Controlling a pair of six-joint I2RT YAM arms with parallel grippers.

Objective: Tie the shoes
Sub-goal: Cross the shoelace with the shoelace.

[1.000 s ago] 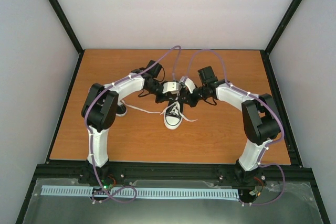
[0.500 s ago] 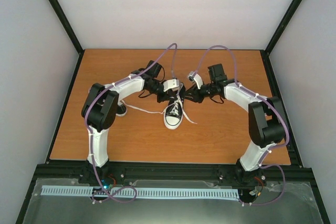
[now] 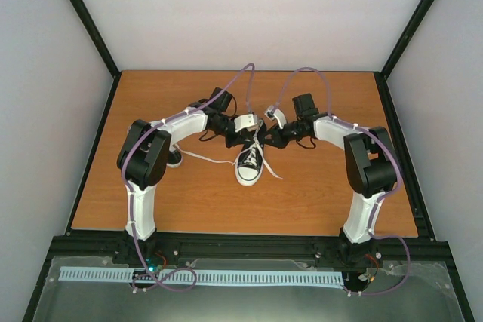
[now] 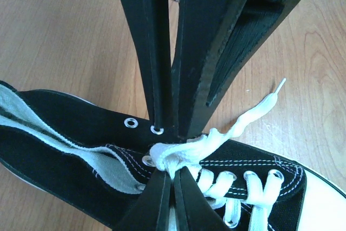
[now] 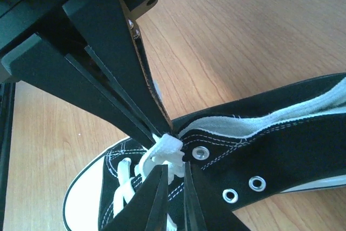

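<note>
Up at the top eyelets [image 4: 157,130] of the shoe [image 3: 248,167], the left end effector [image 4: 171,147] and right end effector [image 5: 168,150] meet on one bunched bit of white lace [image 4: 189,145], I'd guess so the crossing can't slacken before the knot. Left one is squeezed fully together on that lace, right one looks clamped on it too, a small gap showing. Shoe sits on its sole on the tabletop [image 3: 317,194], toe toward the near edge.

Bright even light, soft faint shadows, overhead view slightly soft, wrist close-ups fairly sharp
</note>
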